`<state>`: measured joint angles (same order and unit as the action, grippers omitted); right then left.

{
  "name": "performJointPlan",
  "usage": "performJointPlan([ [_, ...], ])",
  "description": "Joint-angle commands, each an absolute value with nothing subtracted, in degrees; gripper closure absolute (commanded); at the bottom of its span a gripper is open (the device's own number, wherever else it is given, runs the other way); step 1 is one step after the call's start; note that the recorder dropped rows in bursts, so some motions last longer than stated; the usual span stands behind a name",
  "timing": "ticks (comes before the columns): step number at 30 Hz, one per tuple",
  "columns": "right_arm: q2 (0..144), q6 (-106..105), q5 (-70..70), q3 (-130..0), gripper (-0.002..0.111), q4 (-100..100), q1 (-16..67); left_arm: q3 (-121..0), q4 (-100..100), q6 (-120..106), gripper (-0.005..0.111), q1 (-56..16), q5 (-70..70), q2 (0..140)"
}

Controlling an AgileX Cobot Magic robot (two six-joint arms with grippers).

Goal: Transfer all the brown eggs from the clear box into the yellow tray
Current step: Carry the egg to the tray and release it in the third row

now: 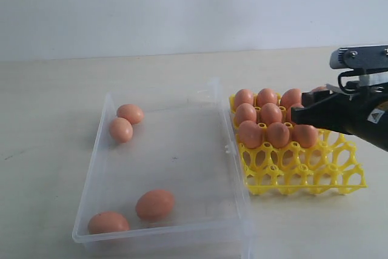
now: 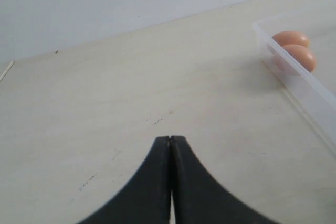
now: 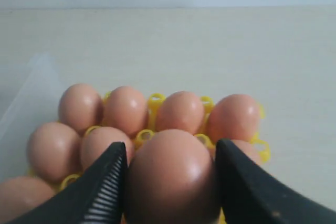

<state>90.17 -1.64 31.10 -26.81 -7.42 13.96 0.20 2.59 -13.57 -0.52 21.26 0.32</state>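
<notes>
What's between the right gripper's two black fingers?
A smooth orange-brown oval egg fills the gap between the black fingers of the right gripper, which touch its sides, above the bright yellow plastic egg tray. The right wrist view shows this.

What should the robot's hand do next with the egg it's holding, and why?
Probably lower the brown egg gently into a free cup of the yellow tray. The right gripper grips it over that tray, whose near rows stand empty.
</notes>
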Motion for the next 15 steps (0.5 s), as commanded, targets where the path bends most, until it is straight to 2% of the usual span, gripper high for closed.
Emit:
performJointPlan([
  [1,91.6,-2.9,36.5,-25.5,0.108,-9.5,10.6,0.0,2.8,-13.5,0.107,-0.7,20.8,0.0],
  [11,99.3,-2.9,37.8,-25.6,0.107,-8.9,9.2,0.0,2.8,-13.5,0.107,-0.7,20.8,0.0],
  [13,100.4,-3.0,38.5,-25.6,0.097,-8.3,9.2,0.0,2.8,-13.5,0.107,-0.7,20.8,0.0],
  [14,100.6,-3.2,38.9,-25.6,0.083,-7.8,9.2,0.0,2.8,-13.5,0.107,-0.7,20.8,0.0],
  [15,100.6,-3.4,39.2,-25.6,0.075,-7.7,9.2,0.0,2.8,-13.5,0.107,-0.7,20.8,0.0],
])
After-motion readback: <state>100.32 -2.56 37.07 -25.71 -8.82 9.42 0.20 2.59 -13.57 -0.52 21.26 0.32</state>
